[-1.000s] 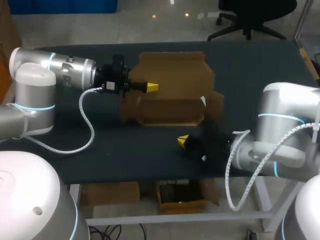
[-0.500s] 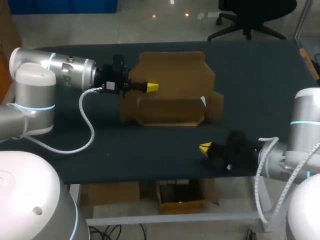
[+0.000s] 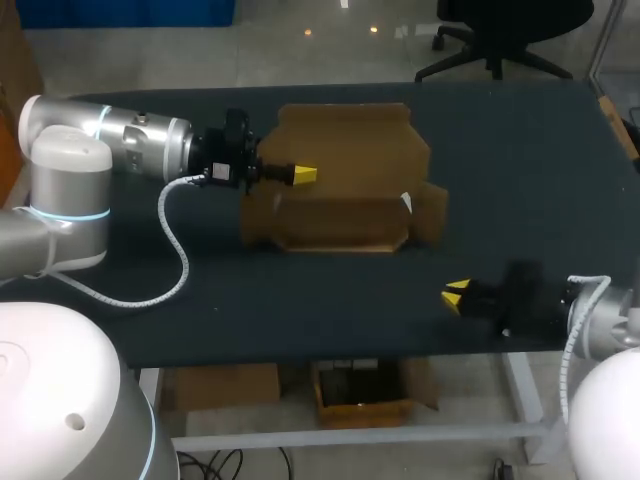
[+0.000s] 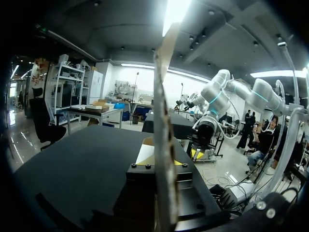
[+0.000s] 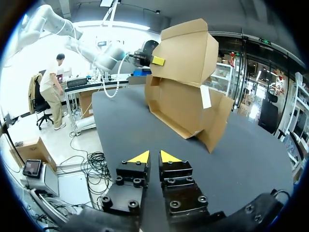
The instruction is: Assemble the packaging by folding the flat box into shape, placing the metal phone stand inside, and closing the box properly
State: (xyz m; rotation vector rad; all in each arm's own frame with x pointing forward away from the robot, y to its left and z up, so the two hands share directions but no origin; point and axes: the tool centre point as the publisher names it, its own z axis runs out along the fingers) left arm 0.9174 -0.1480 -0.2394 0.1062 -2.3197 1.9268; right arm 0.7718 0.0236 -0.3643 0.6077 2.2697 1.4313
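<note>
The cardboard box (image 3: 350,150) lies on the far middle part of the dark table (image 3: 300,290), half folded. It is in the same place and the same shape as one second ago. Its large back panel is raised, and in front of it the lower walls make a shallow open tray. One side flap stands out at the right corner. Inside the tray only brown cardboard shows. A small white label (image 3: 405,203) sits on the right corner of the tray.

The left gripper (image 3: 305,176) also has not moved. It comes in from the left and is clenched on the left edge of the raised panel. In the left wrist view the edge of the cardboard (image 4: 164,125) runs straight up between its fingers, and in the right wrist view its yellow tip lies on the panel's edge (image 5: 155,61).

What differs is the right arm. One second ago its gripper was just in front of the tray's front wall, near the middle of the table. Now the right gripper (image 3: 455,294) has drawn back toward the right near edge of the table, well apart from the box. Its two yellow tips (image 5: 140,157) stand close together with only a thin gap, and they hold nothing. They point over the bare table toward the box.
</note>
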